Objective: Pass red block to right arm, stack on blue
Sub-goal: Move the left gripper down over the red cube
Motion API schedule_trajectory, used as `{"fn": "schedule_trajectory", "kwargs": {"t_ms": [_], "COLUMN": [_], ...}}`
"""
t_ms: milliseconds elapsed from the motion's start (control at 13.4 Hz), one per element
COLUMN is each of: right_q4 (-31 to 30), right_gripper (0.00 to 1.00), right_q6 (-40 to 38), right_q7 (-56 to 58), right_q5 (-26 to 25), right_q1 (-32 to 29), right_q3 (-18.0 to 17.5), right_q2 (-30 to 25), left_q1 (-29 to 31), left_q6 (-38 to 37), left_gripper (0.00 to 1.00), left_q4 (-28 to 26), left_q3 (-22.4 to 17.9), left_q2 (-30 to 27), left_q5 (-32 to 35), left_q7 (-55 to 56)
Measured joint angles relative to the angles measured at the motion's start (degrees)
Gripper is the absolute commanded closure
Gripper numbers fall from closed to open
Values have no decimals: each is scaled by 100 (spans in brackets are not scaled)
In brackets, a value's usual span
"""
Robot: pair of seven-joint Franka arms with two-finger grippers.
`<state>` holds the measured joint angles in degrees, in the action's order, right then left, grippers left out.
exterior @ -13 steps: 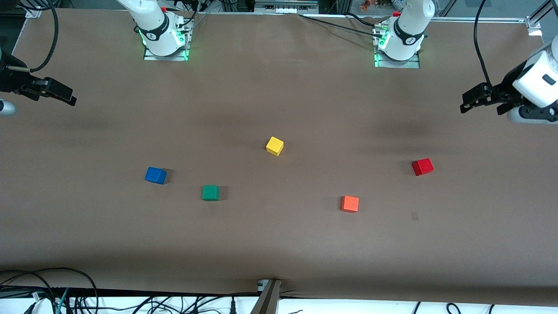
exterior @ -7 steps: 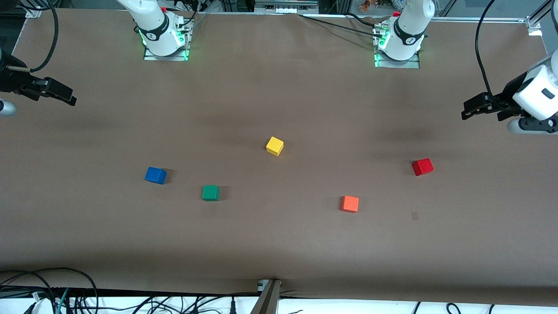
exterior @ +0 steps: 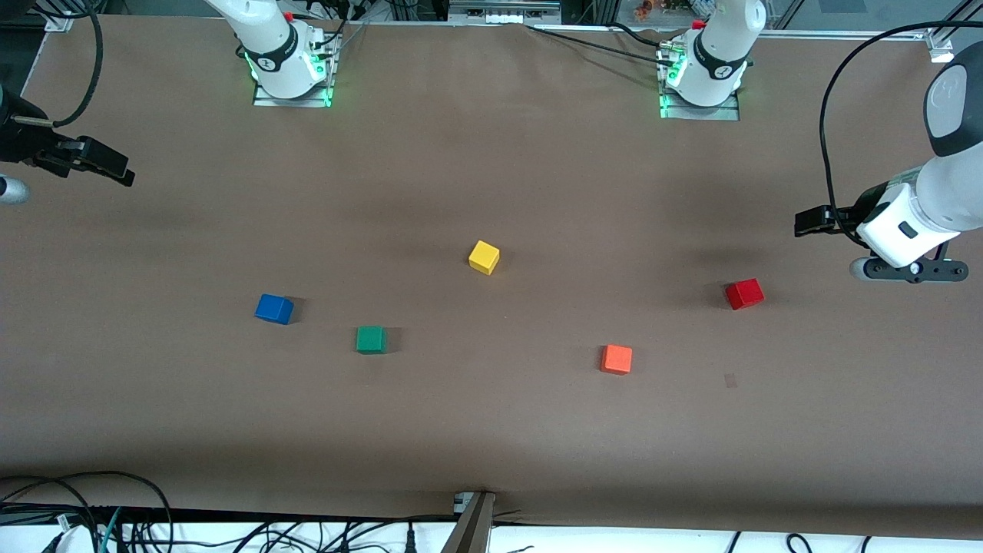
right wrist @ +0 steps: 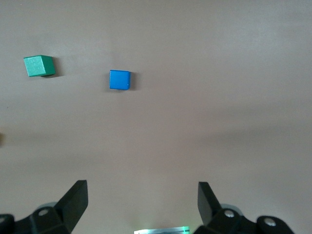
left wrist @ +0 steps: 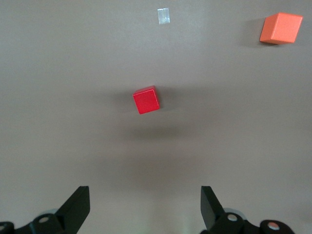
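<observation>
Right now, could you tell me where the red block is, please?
The red block sits on the table toward the left arm's end, farther from the front camera than the orange block beside it, untouched.

The front camera sits high up across the table [exterior: 491, 430] and looks down at the whole top, with both robot bases along the upper edge. The left wrist camera looks down past its own fingertips [left wrist: 78, 207] from up in the air and sees the red block [left wrist: 146, 100] and the orange cube [left wrist: 280, 28], which the front view shows too. The right wrist camera looks down the same way at the blue cube [right wrist: 119, 80] and the green cube [right wrist: 39, 66], also seen from the front.
</observation>
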<state>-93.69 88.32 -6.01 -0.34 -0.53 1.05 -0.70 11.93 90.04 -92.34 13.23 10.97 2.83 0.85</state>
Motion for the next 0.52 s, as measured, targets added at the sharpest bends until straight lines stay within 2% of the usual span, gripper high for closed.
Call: {"fn": "schedule_trajectory", "kwargs": {"t_ms": [298,522], "right_q4": [0,1], "right_gripper": [0,0], "right_q6": [0,0], "right_q7": [0,0], "right_q5": [0,0], "right_q1": [0,0], "right_q3": [0,0], "right_q2": [0,0], "left_q1": [55,124], "left_q6": [218,899], "left_gripper": [0,0], "left_q4": [-125,-408], "left_q3": [-70,-103], "left_q2": [489,954], "left_q5": [28,35], "left_q7": [10,34]}}
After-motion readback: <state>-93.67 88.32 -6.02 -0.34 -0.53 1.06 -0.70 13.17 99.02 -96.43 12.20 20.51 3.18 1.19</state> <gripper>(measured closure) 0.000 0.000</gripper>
